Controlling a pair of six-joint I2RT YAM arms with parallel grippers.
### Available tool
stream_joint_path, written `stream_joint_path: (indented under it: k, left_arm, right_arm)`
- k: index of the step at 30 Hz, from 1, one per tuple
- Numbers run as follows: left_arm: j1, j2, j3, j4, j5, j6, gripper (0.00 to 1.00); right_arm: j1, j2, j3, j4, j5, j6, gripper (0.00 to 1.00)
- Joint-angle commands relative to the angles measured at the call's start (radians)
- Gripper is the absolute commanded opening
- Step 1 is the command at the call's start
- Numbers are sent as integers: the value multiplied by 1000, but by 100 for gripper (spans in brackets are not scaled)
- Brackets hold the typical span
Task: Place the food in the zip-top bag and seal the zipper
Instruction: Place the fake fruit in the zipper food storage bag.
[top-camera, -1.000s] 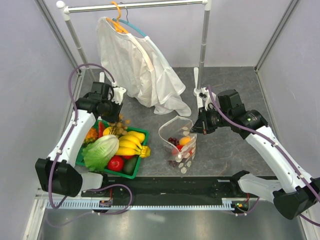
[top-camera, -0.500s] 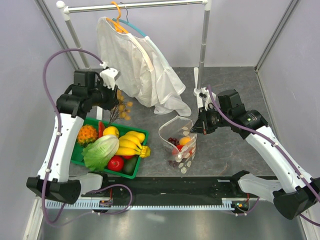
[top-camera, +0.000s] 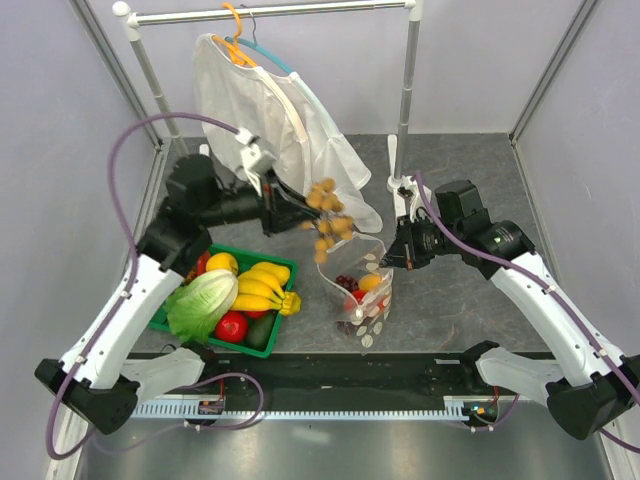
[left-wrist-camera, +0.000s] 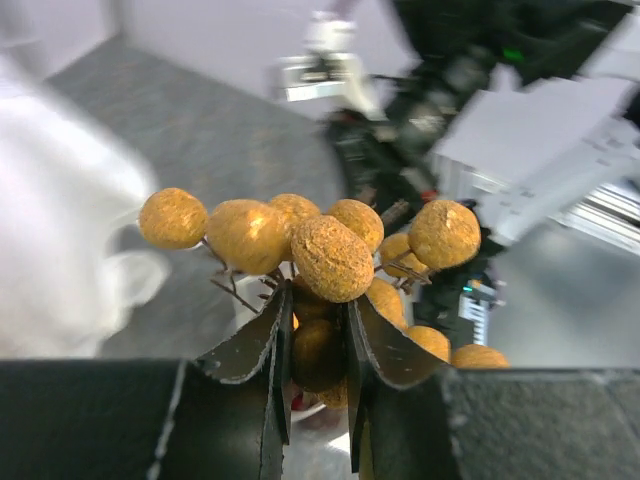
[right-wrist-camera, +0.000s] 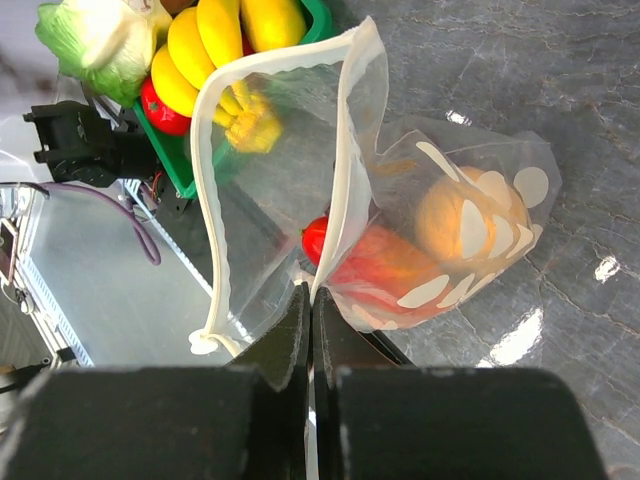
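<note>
My left gripper (top-camera: 300, 216) is shut on the tan-brown berry bunch (top-camera: 328, 212) and holds it in the air just above the bag's open mouth; the bunch fills the left wrist view (left-wrist-camera: 320, 260). The clear dotted zip-top bag (top-camera: 358, 285) stands open at table centre, with the orange-red peach (top-camera: 370, 282) and dark purple grapes (top-camera: 346, 283) inside. My right gripper (top-camera: 398, 256) is shut on the bag's right rim, the zipper strip (right-wrist-camera: 340, 205), and holds the mouth up. The peach shows through the plastic in the right wrist view (right-wrist-camera: 455, 222). The white slider (right-wrist-camera: 204, 343) sits at the strip's end.
A green basket (top-camera: 176, 316) at the left holds a lettuce head (top-camera: 202, 303), a banana bunch (top-camera: 262, 288), a red fruit (top-camera: 232, 326) and other produce. A white garment (top-camera: 280, 140) hangs from a rack behind the bag. The rack post (top-camera: 405, 100) stands by my right arm.
My left arm has lifted the berry bunch out of the basket and swung it right, from beside the garment to over the bag's mouth. My right gripper has held still on the rim.
</note>
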Motion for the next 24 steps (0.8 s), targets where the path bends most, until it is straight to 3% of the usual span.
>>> stream_joint_path:
  k: [1,6,15,20,24]
  left_arm:
    - [-190,-7,-118,451,-44,-137,2]
    - [-308,67,-192,532,-170,-145,2]
    - [-336,93,-427,591,-258,-315,2]
    - [-336,137,-373,373,-253,-435,2]
    - [-336,225,-261,94,-196,-482,2]
  right_arm:
    - [-2,-32,-16,25,-20,-5,0]
    - [-19,-57,-15,30,-31,20,0]
    - [-31,-78,-23,33,-49,35,0]
    - [-31,-80,-26,33,-51,18,0]
    - [-33,-81,-30,33,-40,-2,0]
